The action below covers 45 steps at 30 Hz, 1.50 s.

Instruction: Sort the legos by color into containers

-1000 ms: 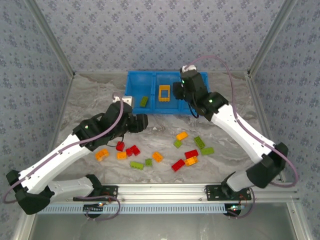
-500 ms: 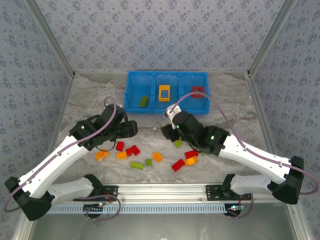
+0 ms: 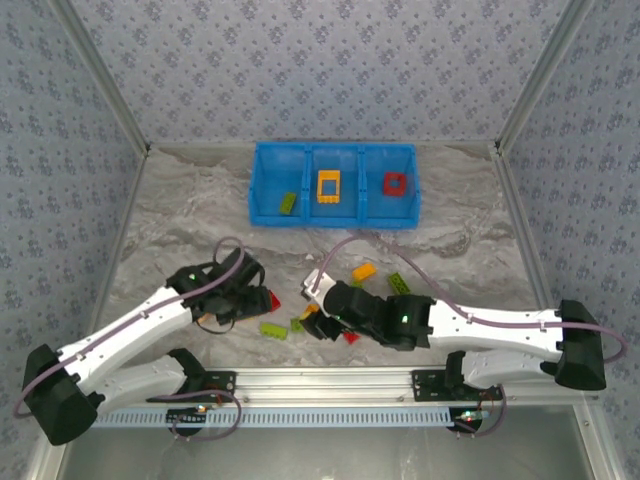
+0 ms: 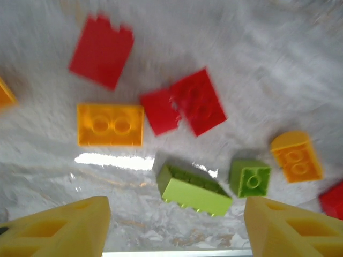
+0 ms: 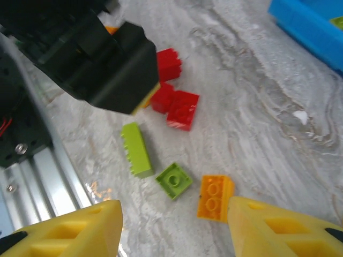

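overhead; both wrists close above legos (image 4: pixel 194 190)

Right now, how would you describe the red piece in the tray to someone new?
Find the bright blue tray at the far side of the table, split into three compartments. The red open square frame lies alone in the right compartment. Its neighbours are an orange-yellow frame in the middle and a lime green brick on the left.

light: bright, even | shadows: soft | left wrist: motion blur, glare on tabletop (image 4: pixel 112 159) (white streak)
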### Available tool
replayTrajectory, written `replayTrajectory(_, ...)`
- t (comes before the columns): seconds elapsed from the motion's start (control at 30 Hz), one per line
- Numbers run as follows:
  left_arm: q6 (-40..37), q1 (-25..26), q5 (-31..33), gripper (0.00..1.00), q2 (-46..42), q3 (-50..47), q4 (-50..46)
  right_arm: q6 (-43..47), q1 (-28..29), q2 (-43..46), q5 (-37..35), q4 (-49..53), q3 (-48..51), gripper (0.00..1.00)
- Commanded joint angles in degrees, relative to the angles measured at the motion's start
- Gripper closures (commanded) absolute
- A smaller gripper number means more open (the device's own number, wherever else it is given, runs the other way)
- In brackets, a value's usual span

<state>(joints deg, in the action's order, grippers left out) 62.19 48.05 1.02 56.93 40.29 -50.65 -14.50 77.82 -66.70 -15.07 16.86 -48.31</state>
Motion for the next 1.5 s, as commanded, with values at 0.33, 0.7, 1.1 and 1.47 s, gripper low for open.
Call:
replayTrajectory(0.33,37.7,3.9,2.6,0.31,-7.3,-14.0,20.3,2.0,5.5,-0.3,0.4,-4.7,4.1,0.36)
replayTrajectory(0.7,45.3,7.1,1.1,0.36,-3.1,-14.9,22.0,0.7,5.9,-1.1,-2.5,-4.2,3.5,0.36)
replayTrajectory(1.1,48.9,9.9,2.6,0.45,3.6,-14.8,25.5,0.0,5.9,-1.0,-3.3,-4.0,3.4,0.37)
replayTrajectory(1.47,47.8,9.9,6.1,0.73,3.0,-12.7,22.4,-0.1,6.0,-0.2,-4.9,-3.3,3.2,0.37)
